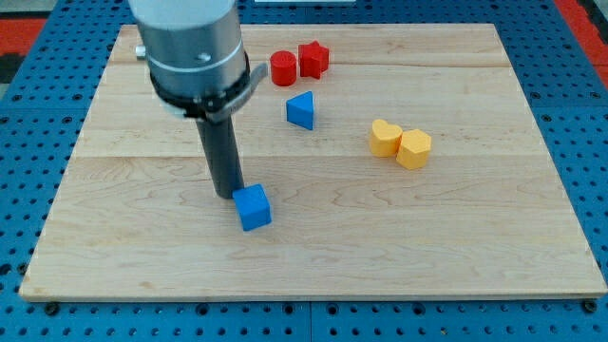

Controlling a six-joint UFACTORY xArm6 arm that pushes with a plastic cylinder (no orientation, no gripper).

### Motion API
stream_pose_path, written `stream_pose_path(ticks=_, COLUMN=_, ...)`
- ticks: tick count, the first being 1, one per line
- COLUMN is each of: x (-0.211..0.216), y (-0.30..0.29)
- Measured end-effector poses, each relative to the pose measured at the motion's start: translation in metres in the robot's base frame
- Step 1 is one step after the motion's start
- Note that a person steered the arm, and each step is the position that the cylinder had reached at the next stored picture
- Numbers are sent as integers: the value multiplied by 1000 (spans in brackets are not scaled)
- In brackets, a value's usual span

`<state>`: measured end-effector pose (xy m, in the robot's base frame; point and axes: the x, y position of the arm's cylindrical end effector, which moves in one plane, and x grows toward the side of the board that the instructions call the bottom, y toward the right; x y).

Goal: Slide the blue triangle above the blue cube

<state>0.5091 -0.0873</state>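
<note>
The blue triangle (301, 110) lies on the wooden board (475, 237) a little above the middle, just below the red blocks. The blue cube (253, 207) lies below it and to its left, near the board's centre. My tip (227, 194) stands right at the cube's upper left edge, touching it or nearly so. The triangle is up and to the right of my tip, well apart from it.
A red cylinder (283, 68) and a red star (313, 59) sit side by side near the top of the board. A yellow heart (385, 138) and a yellow hexagon (414, 149) touch each other on the right. The arm's grey body (190, 47) overhangs the upper left.
</note>
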Motion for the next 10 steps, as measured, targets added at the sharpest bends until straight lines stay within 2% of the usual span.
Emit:
stream_pose_path(ticks=1, x=7, y=10)
stream_pose_path(ticks=2, x=-7, y=14)
stream_pose_path(ticks=3, x=-3, y=59)
stream_pose_path(ticks=4, x=19, y=24)
stream_pose_path(ticks=5, x=-12, y=21)
stream_pose_path(ticks=6, x=-88, y=37)
stream_pose_path(ticks=7, x=-110, y=114)
stream_pose_path(ticks=8, x=-136, y=133)
stream_pose_path(ticks=9, x=-181, y=108)
stream_pose_path(ticks=10, x=-127, y=37)
